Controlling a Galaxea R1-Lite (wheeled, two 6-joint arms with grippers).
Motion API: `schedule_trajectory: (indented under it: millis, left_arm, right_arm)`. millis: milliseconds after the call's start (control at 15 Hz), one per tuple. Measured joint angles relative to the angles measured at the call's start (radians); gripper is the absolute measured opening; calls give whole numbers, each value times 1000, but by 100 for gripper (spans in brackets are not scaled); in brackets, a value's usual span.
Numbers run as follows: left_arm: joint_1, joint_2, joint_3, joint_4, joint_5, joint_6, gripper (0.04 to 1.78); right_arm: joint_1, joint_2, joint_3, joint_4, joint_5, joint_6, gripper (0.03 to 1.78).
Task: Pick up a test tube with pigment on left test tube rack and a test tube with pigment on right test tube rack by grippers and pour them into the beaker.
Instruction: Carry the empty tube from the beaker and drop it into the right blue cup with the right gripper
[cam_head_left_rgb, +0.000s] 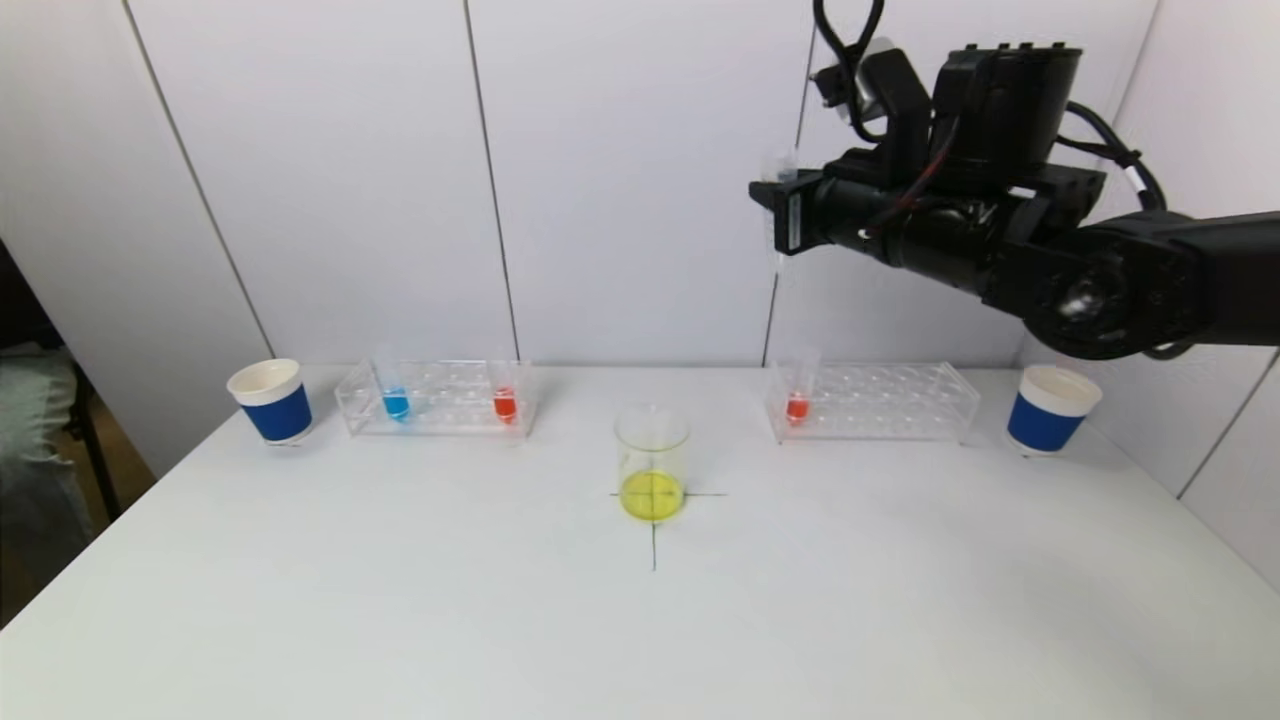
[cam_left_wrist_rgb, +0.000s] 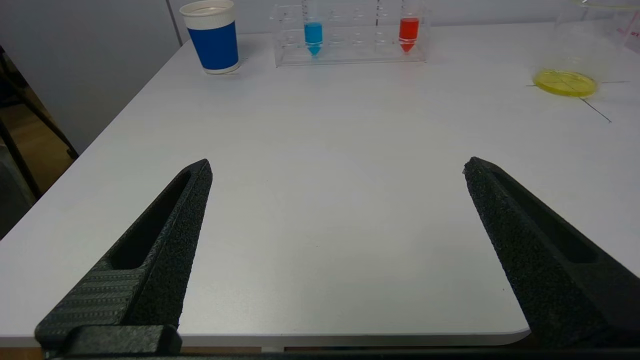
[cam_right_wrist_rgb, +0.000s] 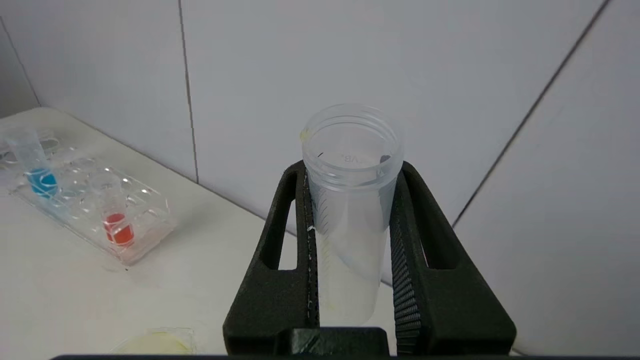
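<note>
Left gripper (cam_left_wrist_rgb: 335, 170) unseen in head view; held tube (cam_right_wrist_rgb: 350, 210) bottom hidden btwn fingers.

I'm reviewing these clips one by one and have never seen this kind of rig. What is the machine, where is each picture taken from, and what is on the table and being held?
It is a two-armed robot. One picture looks down from its head; the other two come from cameras on each wrist. On the white table stand a beaker with yellow liquid, a left rack holding a blue tube and a red tube, a right rack holding one red tube, and two blue paper cups. The right gripper, raised high above the right rack, is shut on a clear tube that looks empty. The left gripper is open near the table's front edge, holding nothing.
</note>
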Motion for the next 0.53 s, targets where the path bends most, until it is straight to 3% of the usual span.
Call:
schedule_trajectory:
  millis: [200, 533]
  left_arm:
    - [0, 0, 0, 0, 0, 0, 176]
    - [0, 0, 0, 0, 0, 0, 176]
  right_arm:
    - [-83, -44, -8, 39, -7, 25, 47]
    - [-284, -67, -9, 56, 1, 36, 47]
